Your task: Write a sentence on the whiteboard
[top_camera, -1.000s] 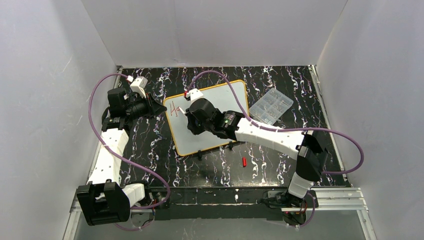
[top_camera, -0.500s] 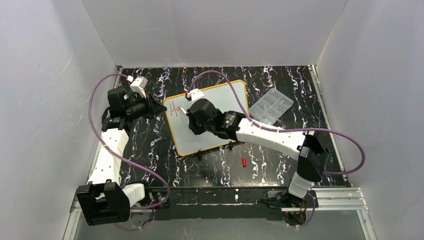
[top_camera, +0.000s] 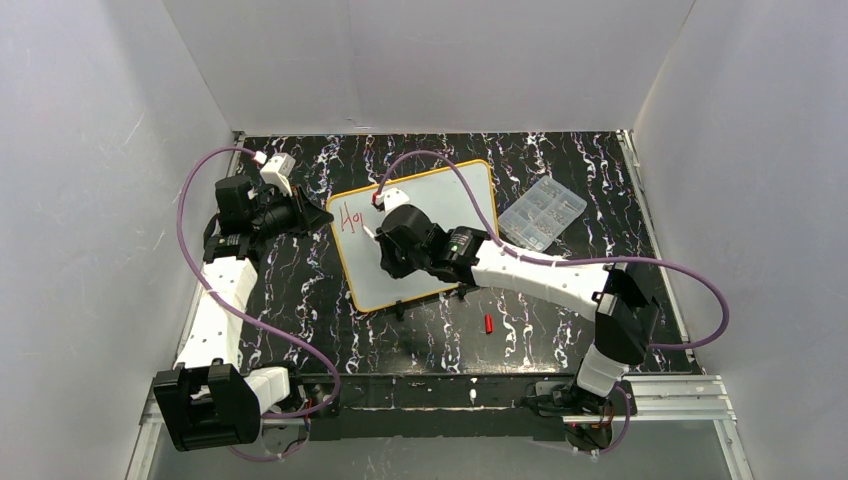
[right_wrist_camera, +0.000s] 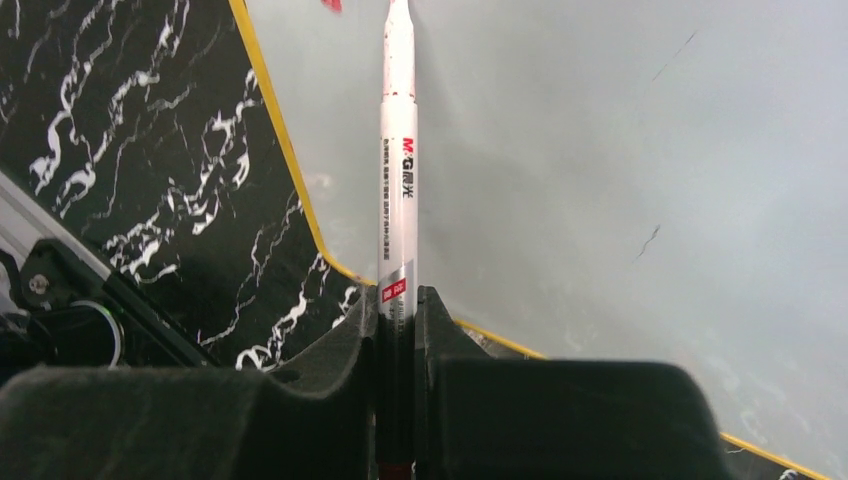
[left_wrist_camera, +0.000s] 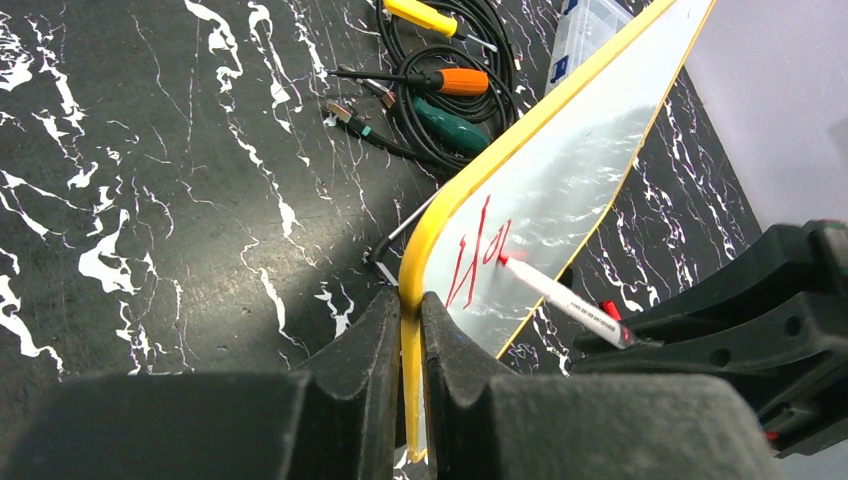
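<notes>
The whiteboard, white with an orange-yellow rim, lies tilted on the black marbled table. Red letters reading "Ho" plus one stroke sit at its upper left corner; they also show in the left wrist view. My left gripper is shut on the board's yellow rim at its left edge. My right gripper is shut on a white marker, its red tip on the board beside the letters. In the top view the right gripper hovers over the board.
A clear plastic parts box lies right of the board. A red marker cap lies on the table below the board. Screwdrivers and black cable lie beyond the board's far edge in the left wrist view. White walls enclose the table.
The right gripper has moved the marker slightly rightward along the board, and the red writing has grown from "Ho" to "Ho" plus a new stroke. The left arm has not moved.
</notes>
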`<move>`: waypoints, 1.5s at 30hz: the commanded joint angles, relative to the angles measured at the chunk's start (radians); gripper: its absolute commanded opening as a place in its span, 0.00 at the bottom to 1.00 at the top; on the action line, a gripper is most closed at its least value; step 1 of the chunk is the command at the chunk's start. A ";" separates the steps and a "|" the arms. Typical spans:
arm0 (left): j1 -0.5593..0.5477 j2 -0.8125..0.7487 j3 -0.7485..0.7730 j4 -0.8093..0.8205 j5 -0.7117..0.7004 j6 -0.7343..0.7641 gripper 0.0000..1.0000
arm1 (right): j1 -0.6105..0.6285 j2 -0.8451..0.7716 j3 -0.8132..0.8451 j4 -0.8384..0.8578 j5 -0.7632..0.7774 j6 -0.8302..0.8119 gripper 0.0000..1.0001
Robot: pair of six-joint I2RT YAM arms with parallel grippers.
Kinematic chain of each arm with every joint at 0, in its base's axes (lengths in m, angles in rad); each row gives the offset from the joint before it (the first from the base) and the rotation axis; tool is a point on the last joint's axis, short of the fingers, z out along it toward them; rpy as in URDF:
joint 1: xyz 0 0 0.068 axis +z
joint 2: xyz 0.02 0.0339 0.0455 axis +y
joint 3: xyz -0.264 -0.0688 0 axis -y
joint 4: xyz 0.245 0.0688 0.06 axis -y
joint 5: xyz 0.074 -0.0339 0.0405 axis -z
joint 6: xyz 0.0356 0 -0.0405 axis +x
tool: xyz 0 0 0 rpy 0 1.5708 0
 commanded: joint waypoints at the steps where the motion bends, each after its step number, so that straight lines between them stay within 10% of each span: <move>1: -0.003 -0.038 -0.002 -0.007 0.031 0.012 0.00 | 0.001 -0.030 -0.056 -0.010 -0.047 0.031 0.01; 45: -0.003 -0.032 -0.001 -0.006 0.038 0.012 0.00 | 0.001 -0.002 0.037 0.068 0.097 -0.016 0.01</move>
